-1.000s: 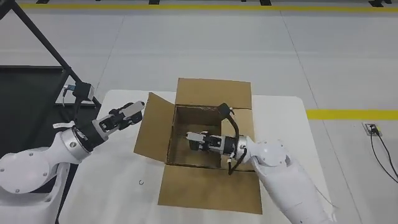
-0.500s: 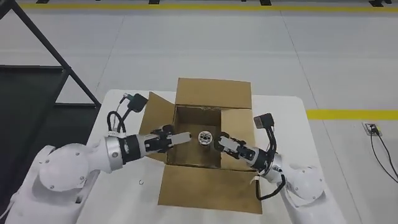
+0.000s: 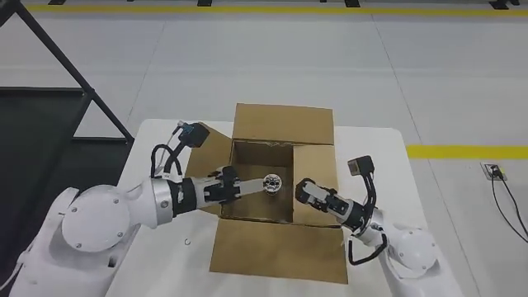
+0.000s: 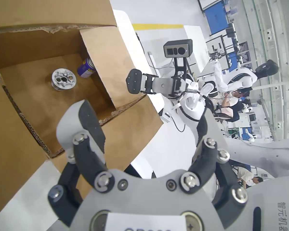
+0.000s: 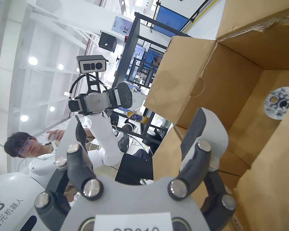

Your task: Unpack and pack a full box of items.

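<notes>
Jaws stand wide apart and empty on both the left gripper [image 4: 144, 110] and the right gripper [image 5: 138, 118], poised at opposite sides of the open cardboard box [image 3: 285, 124] on the white table [image 3: 371, 144]. On the box floor between them rests a round metal hub [image 4: 63, 80], with a small purple can [image 4: 86, 68] just beside it in a corner.

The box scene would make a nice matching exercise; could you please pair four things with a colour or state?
Things:
1. spool
2. can
3. box
4. left gripper

States:
a. brown, flaps spread
b. fingers apart, holding nothing
c. silver, on the box floor
d. purple, in a box corner

Pairs: 1-c, 2-d, 3-a, 4-b.
</notes>
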`<control>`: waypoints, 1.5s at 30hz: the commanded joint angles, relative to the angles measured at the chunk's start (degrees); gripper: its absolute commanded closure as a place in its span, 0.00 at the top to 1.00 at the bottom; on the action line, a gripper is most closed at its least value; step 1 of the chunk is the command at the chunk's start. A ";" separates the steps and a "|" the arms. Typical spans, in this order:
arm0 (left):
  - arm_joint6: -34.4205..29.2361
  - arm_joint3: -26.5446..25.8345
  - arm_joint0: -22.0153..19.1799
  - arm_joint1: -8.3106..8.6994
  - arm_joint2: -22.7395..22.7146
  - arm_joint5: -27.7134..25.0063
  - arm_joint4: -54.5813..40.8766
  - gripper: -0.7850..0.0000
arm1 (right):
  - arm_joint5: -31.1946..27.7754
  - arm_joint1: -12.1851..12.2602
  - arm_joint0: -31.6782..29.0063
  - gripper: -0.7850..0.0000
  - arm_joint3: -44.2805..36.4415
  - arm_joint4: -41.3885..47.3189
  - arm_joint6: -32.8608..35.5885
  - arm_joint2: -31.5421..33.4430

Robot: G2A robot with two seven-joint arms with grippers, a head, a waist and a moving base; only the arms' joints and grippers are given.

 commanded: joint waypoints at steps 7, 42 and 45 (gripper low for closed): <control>3.62 10.27 -4.72 -1.42 5.35 -0.62 -7.49 1.00 | -4.94 1.26 -4.19 1.00 -3.32 4.30 2.88 5.33; 15.75 51.81 -29.22 -18.36 40.83 -7.67 -13.49 1.00 | -8.82 3.75 -10.43 1.00 -7.54 6.40 1.09 7.02; 15.37 52.68 -28.90 -18.74 40.66 -8.29 -13.34 1.00 | -8.98 3.90 -10.52 1.00 -7.71 6.44 0.63 6.94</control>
